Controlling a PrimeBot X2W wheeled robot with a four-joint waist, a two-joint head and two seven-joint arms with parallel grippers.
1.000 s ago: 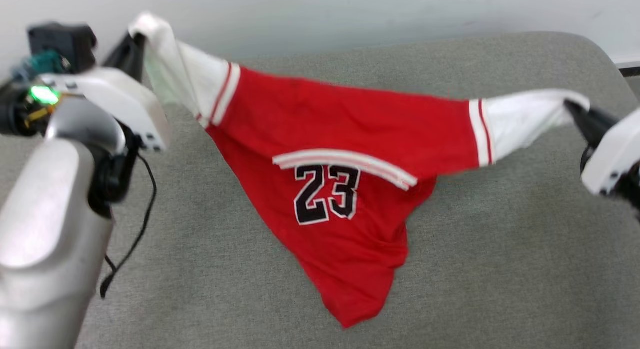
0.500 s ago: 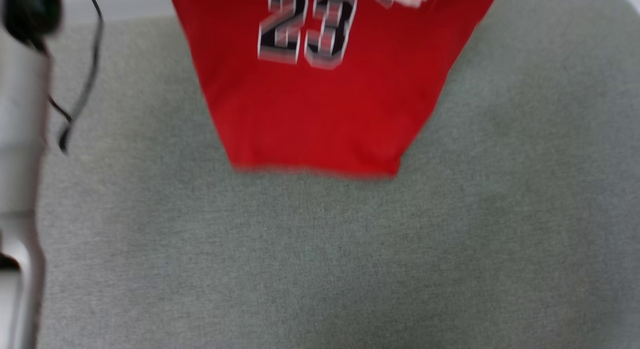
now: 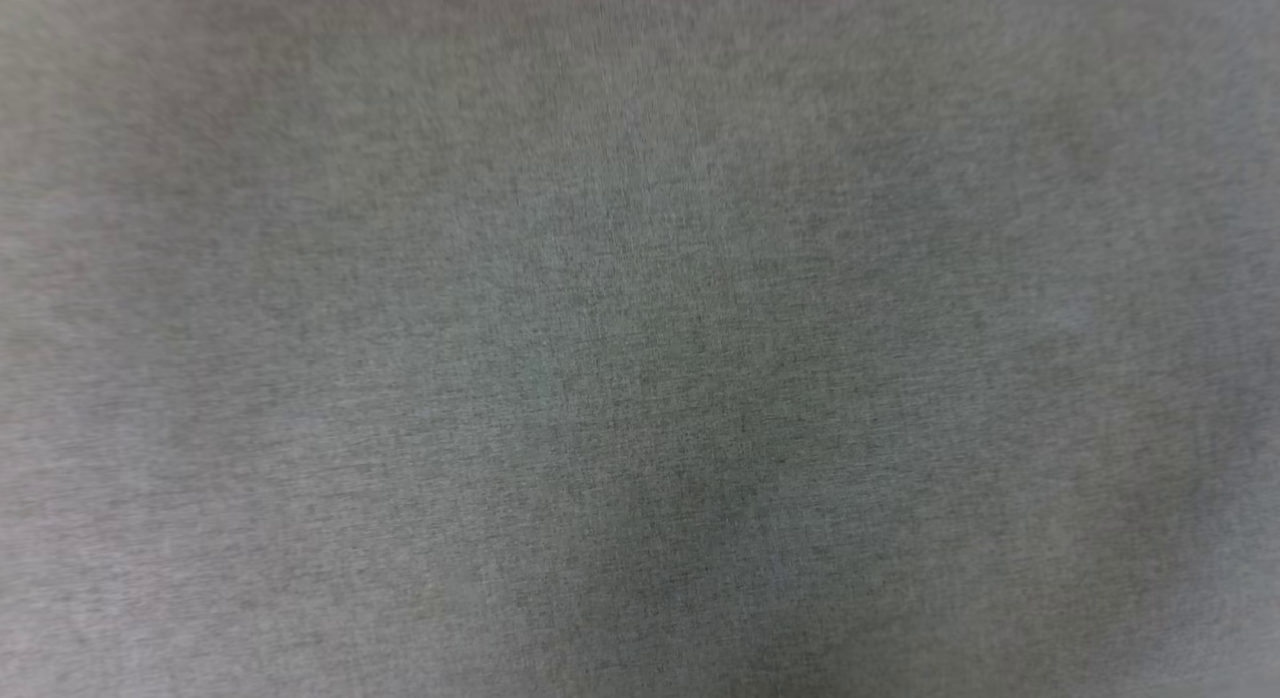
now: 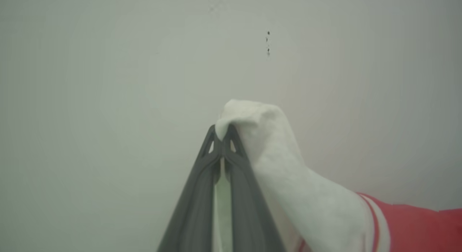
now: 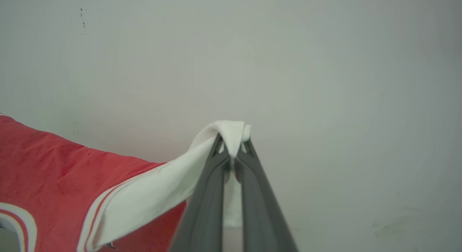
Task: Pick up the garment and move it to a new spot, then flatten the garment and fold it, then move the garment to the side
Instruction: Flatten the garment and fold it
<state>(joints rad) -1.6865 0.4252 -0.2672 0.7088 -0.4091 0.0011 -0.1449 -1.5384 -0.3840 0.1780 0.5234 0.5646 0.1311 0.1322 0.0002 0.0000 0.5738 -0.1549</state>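
Toward wall point(image 4: 108, 64), left pincer point(image 4: 222, 131), right pincer point(image 5: 232, 145) point, clamping garment point(image 5: 54, 172).

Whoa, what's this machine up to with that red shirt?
A two-armed robot is holding a red-and-white garment up off the surface, spread between its arms. The left jaws are shut on the tip of one white sleeve, and the right jaws are shut on the tip of the other white sleeve, with a pale wall behind. The head camera looks down at a grey fabric surface. Flattening and folding are not yet done.
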